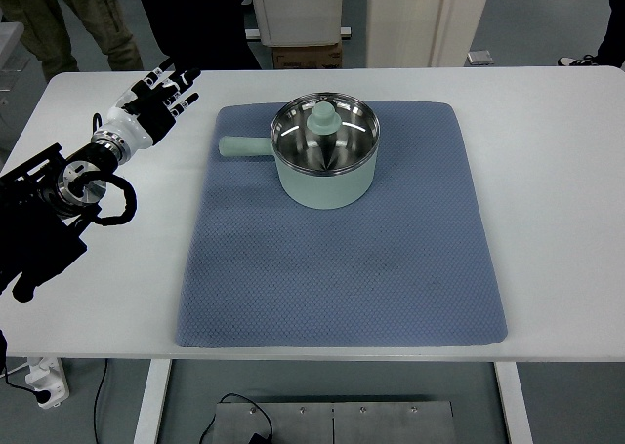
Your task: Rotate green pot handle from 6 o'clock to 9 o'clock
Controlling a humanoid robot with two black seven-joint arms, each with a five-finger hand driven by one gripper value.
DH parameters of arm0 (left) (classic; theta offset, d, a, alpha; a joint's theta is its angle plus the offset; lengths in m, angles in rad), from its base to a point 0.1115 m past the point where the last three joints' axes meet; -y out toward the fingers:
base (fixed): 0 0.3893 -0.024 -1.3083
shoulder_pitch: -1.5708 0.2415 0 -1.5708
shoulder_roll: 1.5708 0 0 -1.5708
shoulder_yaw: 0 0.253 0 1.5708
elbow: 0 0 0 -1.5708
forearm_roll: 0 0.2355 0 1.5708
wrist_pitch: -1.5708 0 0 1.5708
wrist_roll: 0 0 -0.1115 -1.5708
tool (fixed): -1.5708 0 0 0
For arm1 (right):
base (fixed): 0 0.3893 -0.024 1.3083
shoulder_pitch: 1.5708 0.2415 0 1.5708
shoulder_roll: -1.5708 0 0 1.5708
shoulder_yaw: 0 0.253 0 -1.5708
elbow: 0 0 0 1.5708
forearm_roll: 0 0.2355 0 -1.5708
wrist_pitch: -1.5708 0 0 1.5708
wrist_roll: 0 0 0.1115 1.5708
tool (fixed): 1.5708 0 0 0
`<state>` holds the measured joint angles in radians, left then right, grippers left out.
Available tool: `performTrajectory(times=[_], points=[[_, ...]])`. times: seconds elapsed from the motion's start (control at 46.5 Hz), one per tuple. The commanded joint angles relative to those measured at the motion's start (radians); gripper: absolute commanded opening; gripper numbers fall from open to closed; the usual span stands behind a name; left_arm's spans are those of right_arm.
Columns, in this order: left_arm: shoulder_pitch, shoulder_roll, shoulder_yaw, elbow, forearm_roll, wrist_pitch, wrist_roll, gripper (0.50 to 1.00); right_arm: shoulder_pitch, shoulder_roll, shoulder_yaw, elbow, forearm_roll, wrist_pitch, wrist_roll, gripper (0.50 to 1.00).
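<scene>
Green pot's point(325, 161) stubby handle point(244, 147) already points toward the empty, spread-fingered left hand point(156, 98); rotation looks done.

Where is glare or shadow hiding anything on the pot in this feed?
Top view: even overhead light, sharp focus. The green pot shows bright reflections on its steel inner wall, mirroring the lid knob; its handle stays clear, pointing to the picture's left. Only a soft shadow falls on the blue mat. The left hand is unblurred.
</scene>
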<state>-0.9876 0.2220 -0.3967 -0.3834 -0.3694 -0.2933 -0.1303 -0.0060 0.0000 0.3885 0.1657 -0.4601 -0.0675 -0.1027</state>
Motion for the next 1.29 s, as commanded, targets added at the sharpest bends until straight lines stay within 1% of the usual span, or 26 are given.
performTrajectory(times=[0.0,0.323,0.624,0.968,1.075,1.269], points=[[-0.002,-0.013,-0.001,0.000,0.006,0.008,-0.020,1.000,-0.002,0.000,0.001,0.000,0.003,0.000,0.000,1.000],[-0.013,-0.047,-0.001,0.000,0.043,0.019,-0.035,1.000,-0.005,0.000,0.003,0.000,0.001,0.000,-0.002,1.000],[-0.011,-0.047,-0.001,0.000,0.046,0.022,-0.042,1.000,-0.009,0.000,0.003,0.000,0.003,0.000,-0.014,1.000],[-0.011,-0.049,-0.001,0.000,0.053,0.022,-0.045,1.000,-0.025,0.000,0.003,0.000,0.003,0.000,-0.014,1.000],[-0.011,-0.049,-0.001,0.000,0.059,0.022,-0.058,1.000,-0.026,0.000,0.000,-0.002,0.001,0.000,-0.014,1.000],[-0.011,-0.049,-0.001,0.000,0.059,0.022,-0.060,1.000,-0.023,0.000,-0.005,-0.006,-0.003,0.000,-0.006,1.000]])
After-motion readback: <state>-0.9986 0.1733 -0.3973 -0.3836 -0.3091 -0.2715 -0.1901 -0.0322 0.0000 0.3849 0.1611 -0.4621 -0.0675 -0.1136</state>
